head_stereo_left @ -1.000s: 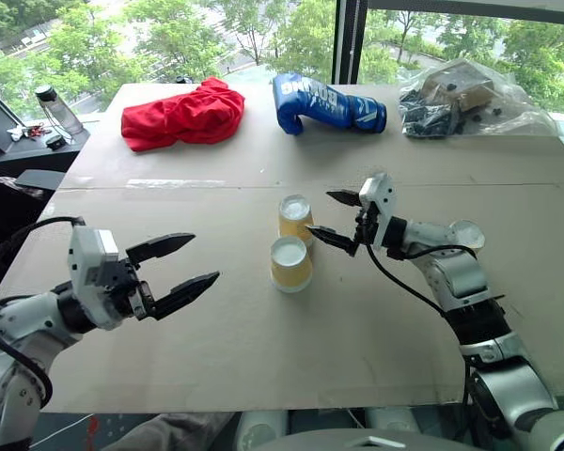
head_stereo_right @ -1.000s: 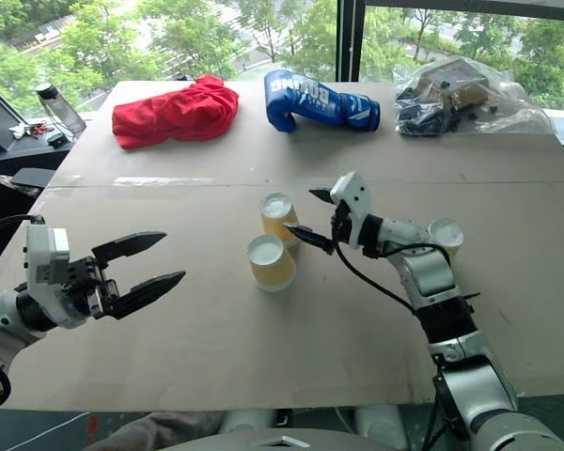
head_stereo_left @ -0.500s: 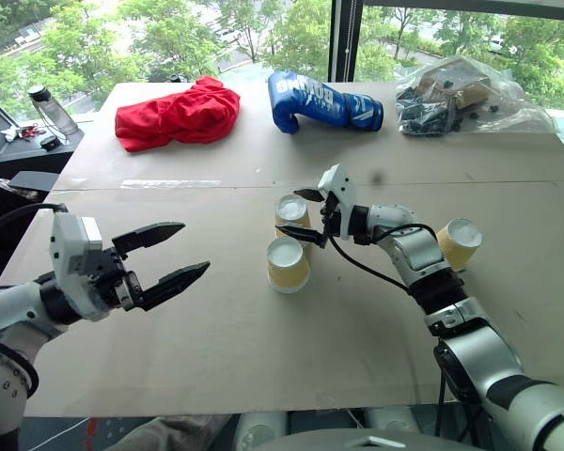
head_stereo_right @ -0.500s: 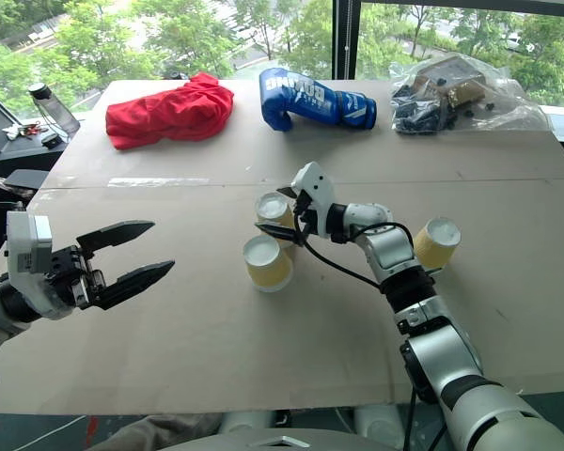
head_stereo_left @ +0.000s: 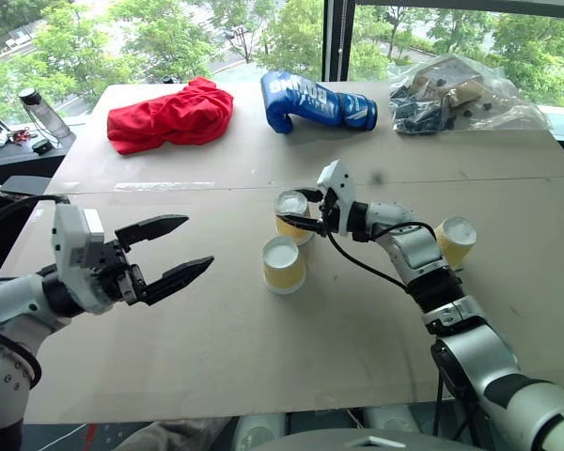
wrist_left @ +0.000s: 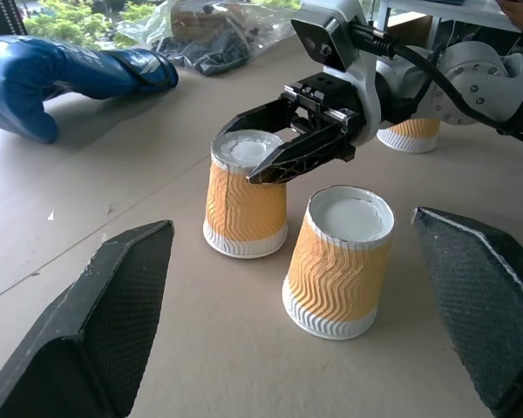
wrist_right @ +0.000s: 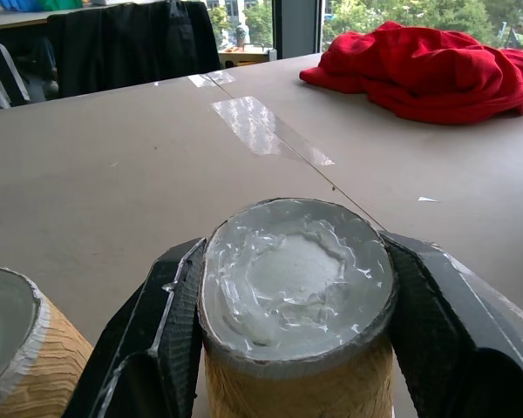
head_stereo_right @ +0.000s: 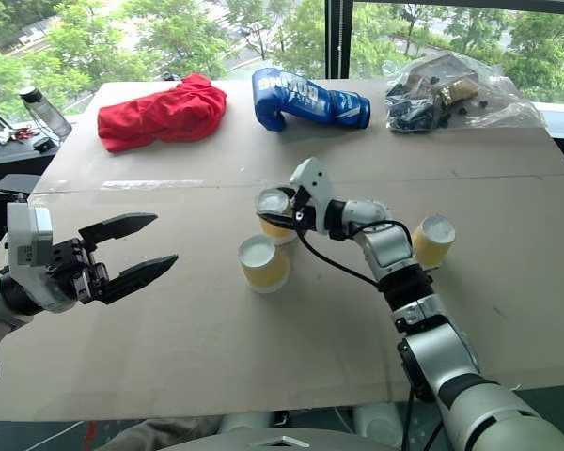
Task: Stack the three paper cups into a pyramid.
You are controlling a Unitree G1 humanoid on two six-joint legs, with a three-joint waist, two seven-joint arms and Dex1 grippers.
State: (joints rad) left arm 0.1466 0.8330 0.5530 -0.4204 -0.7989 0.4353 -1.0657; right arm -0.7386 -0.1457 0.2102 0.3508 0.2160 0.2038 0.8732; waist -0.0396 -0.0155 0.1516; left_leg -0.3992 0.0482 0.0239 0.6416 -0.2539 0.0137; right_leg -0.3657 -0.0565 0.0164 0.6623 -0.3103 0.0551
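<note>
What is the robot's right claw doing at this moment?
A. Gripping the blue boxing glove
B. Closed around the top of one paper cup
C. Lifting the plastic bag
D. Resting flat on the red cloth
B: the right gripper has a black finger on either side of the far paper cup, which stands upside down on the table beside a second cup.

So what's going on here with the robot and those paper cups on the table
The robot is building a cup pyramid. Its right gripper has closed around the top of the far paper cup, which stands upside down on the table close beside a second upturned cup. The third cup sits apart, beyond the right arm. The left gripper hovers open on the left side, holding nothing. No cup is stacked yet.
</note>
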